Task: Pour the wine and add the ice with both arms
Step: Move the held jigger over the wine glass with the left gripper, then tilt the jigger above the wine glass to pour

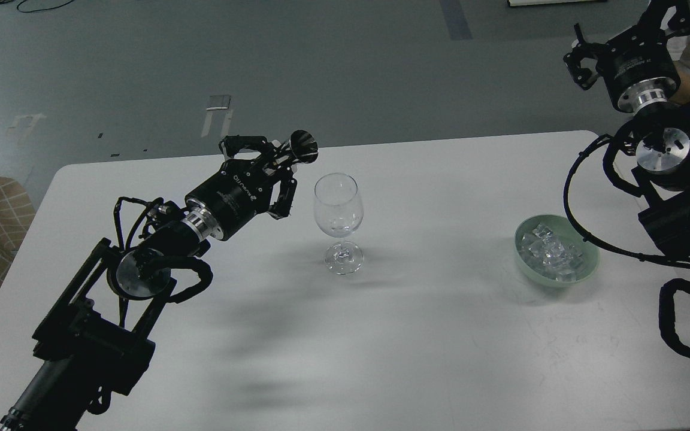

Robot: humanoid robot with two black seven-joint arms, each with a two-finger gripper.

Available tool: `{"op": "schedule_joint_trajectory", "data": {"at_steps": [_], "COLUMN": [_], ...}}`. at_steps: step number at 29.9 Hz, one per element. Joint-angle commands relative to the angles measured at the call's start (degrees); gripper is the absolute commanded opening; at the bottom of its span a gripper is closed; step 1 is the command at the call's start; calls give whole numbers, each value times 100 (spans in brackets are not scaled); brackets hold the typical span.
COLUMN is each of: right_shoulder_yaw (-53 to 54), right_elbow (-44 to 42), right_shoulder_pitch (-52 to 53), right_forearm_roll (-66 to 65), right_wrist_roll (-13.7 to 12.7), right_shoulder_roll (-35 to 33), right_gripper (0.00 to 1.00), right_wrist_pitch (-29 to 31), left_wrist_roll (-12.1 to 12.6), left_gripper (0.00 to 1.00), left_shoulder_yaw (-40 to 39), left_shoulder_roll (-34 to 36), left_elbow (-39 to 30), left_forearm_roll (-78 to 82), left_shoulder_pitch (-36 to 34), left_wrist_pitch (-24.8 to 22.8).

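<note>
Glassware stood near the middle of the white surface [417,335]: 1 clear wine glass [338,221], upright on its foot, set a little toward the far edge. A few small glints showed low in its bowl, but whether any wine lay in it could not be told.

The left end effector [282,179] hung just beside the glass on its left, near the rim, not touching it. Its prongs were wrapped around a metal, cone-shaped jigger [302,146] whose ribbed round end pointed toward the far edge, above and left of the glass rim. The left arm [141,263] reached in from the near left corner, its silver ring joint and looped cables lying over the surface.

A pale green bowl [556,251] sat toward the right edge, well apart from the glass. It held the ice [548,248], many small clear cubes piled inside.

The right end effector [580,60] was raised beyond the far right corner, over the grey floor [261,60], clear of the bowl. Its prongs were spread wide open. The right arm [662,155] rose along the right edge.
</note>
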Motion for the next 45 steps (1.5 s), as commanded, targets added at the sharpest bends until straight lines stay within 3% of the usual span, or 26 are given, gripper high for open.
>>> {"op": "schedule_joint_trajectory", "data": {"at_steps": [1, 7, 36, 45], "right_shoulder_yaw": [-1, -1, 43, 52], "right_elbow": [7, 7, 7, 7], "right_shoulder_pitch": [-7, -7, -60, -78], "right_forearm_roll": [0, 0, 9, 9], "right_wrist_roll": [0, 0, 0, 0], "right_shoulder_roll": [-1, -1, -63, -80], "right_gripper": [100, 100, 100, 100], "right_wrist_pitch": [-1, -1, 8, 17], "left_wrist_roll": [101, 224, 242, 400], "left_gripper": [17, 17, 17, 17], "left_shoulder_yaw": [-9, 87, 307, 343], "left_shoulder_roll": [-3, -38, 296, 305], "left_elbow": [-69, -104, -60, -95], "left_forearm_roll": [206, 329, 1217, 1436], "left_shoulder_pitch": [-12, -38, -205, -355], "left_wrist_pitch": [10, 18, -43, -43]}}
